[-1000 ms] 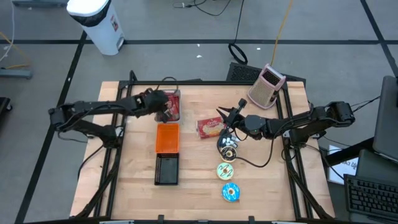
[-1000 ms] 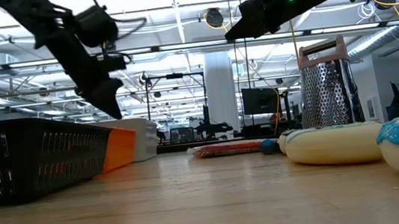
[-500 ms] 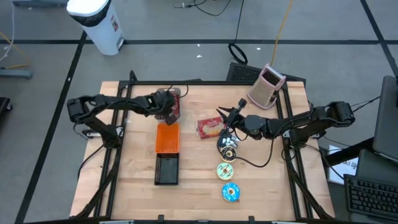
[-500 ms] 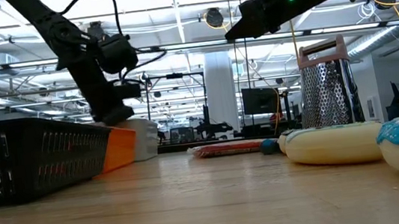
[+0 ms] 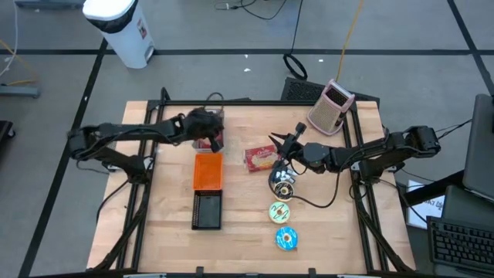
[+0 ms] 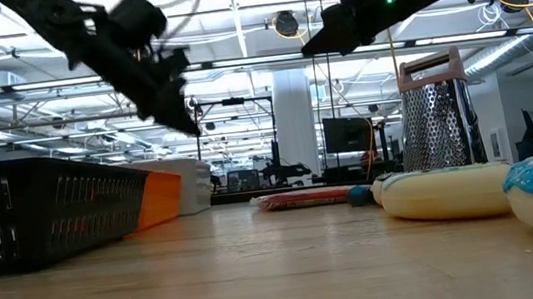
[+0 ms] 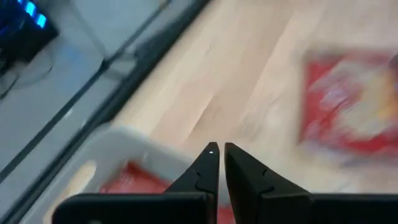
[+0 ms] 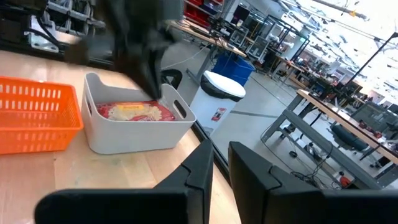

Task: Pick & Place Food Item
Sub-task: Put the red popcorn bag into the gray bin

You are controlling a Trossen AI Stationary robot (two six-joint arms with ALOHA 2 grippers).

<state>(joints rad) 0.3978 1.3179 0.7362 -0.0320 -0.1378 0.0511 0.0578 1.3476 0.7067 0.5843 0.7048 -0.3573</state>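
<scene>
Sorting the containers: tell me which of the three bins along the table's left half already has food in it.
The pale grey bin, farthest from the front edge: a red packet lies inside. The orange basket and black basket look empty.

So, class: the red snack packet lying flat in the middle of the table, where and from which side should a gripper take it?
Grip the red snack packet across its short width near the middle, coming straight down from above. It lies flat on the table, so nothing stands up to grasp from the side.
</scene>
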